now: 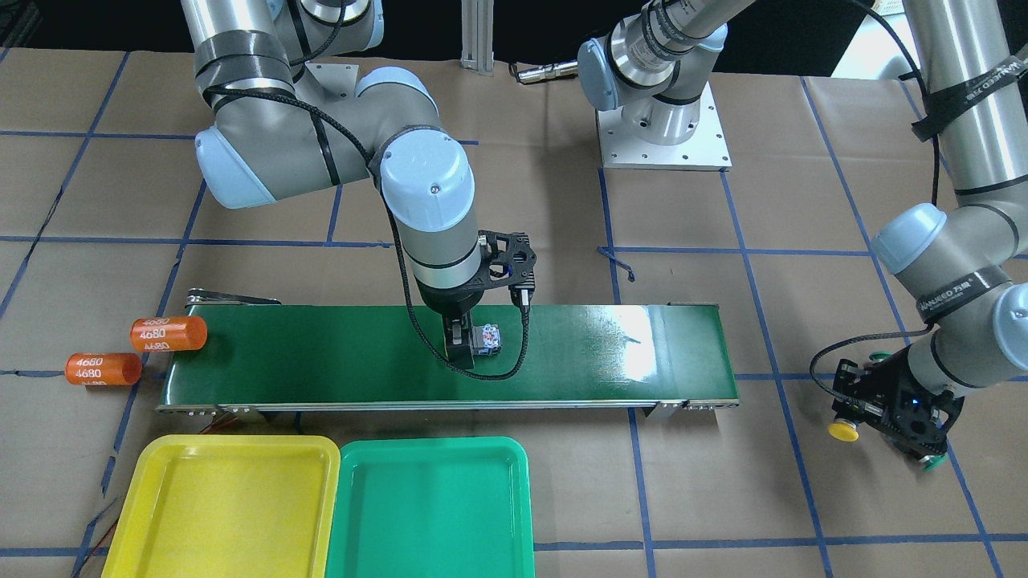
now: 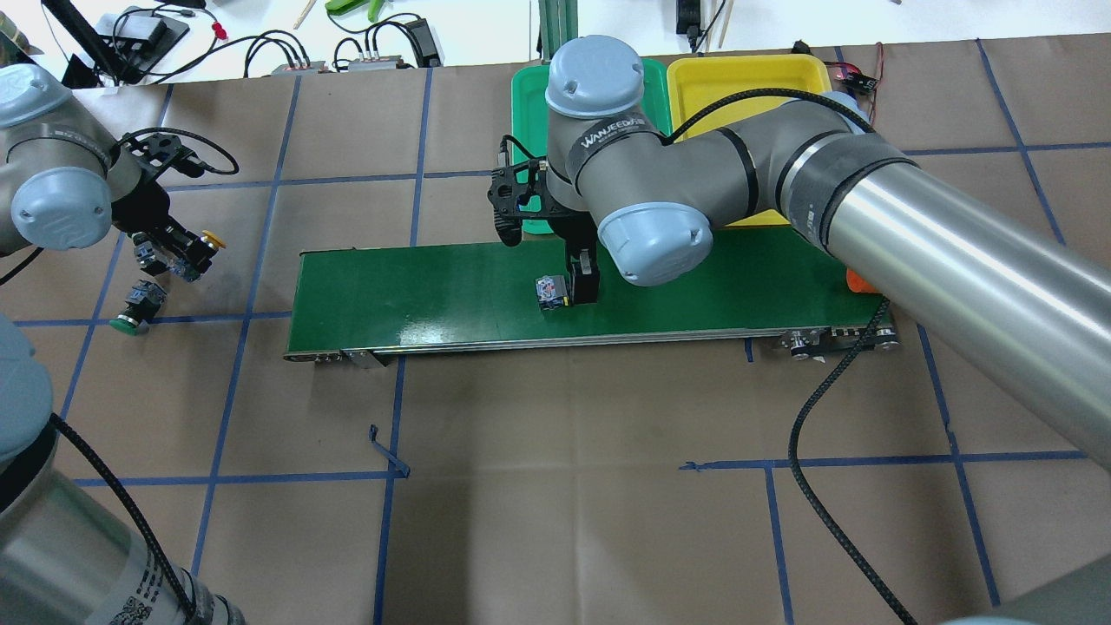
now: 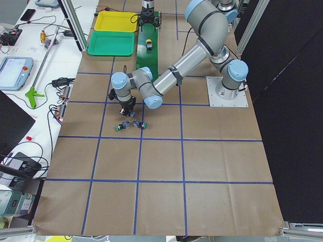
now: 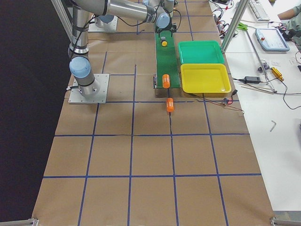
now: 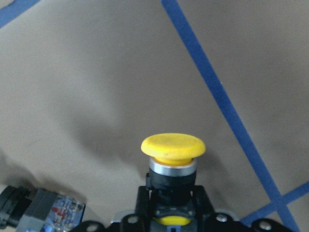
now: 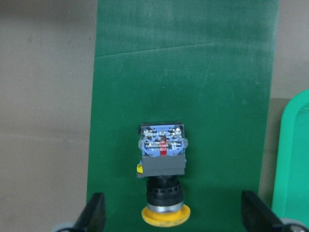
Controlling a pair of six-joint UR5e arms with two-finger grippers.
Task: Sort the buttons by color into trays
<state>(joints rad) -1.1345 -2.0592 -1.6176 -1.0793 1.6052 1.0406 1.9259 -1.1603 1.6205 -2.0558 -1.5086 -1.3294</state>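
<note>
The conveyor belt (image 1: 321,361), green tray (image 1: 430,514) and yellow tray (image 1: 225,514) are shared by the steep front-facing view and the opposing overhead view, are seen lengthwise from afar at both ends of the table (image 3: 227,166), and only small close patches are framed by the wrist cameras.

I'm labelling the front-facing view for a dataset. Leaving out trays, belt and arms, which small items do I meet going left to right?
Far-left orange 4680 cylinder → second orange 4680 cylinder → blue-and-black button → yellow-capped button
</note>
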